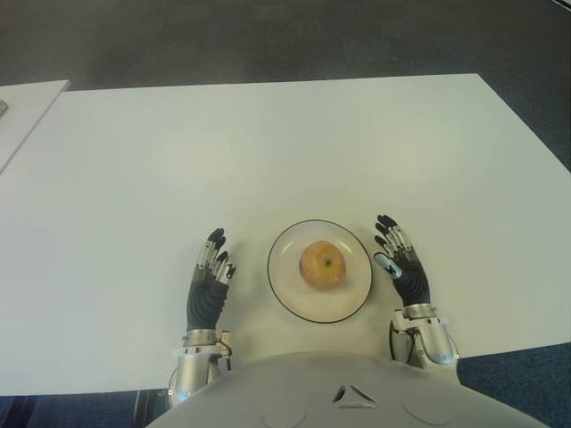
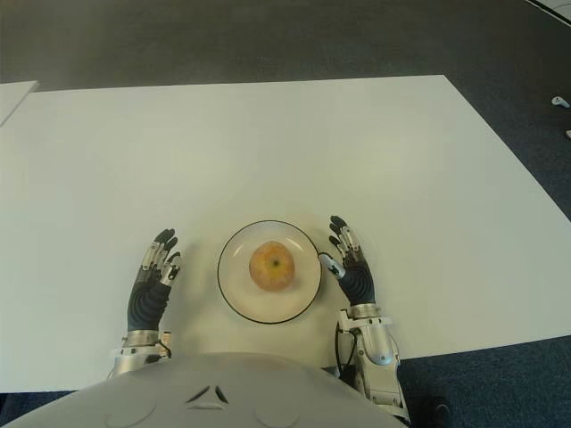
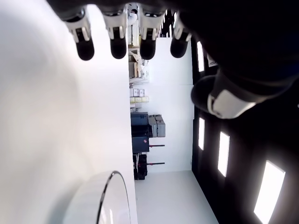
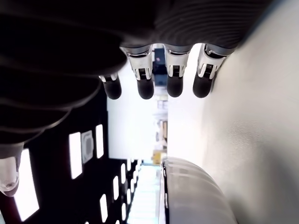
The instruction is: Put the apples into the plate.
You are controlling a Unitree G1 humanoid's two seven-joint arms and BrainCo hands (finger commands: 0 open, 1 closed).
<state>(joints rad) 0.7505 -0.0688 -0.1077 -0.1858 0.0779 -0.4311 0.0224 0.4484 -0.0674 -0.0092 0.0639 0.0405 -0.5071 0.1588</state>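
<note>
One yellow-orange apple [image 1: 322, 265] sits in the middle of a round white plate [image 1: 291, 291] with a dark rim, near the table's front edge. My left hand [image 1: 211, 276] shows to the left of the plate, fingers straight and holding nothing. To the right of the plate is my right hand [image 1: 401, 258], also with straight fingers and nothing in it. In the wrist views the fingertips of the left hand [image 3: 119, 46] and of the right hand [image 4: 145, 88] are extended, and the plate's rim [image 3: 122, 186] shows beside each. No other apple is in view.
The white table [image 1: 268, 152] stretches far ahead and to both sides. A second white surface [image 1: 22, 102] stands at the far left. Dark floor [image 1: 268, 36] lies beyond the far edge.
</note>
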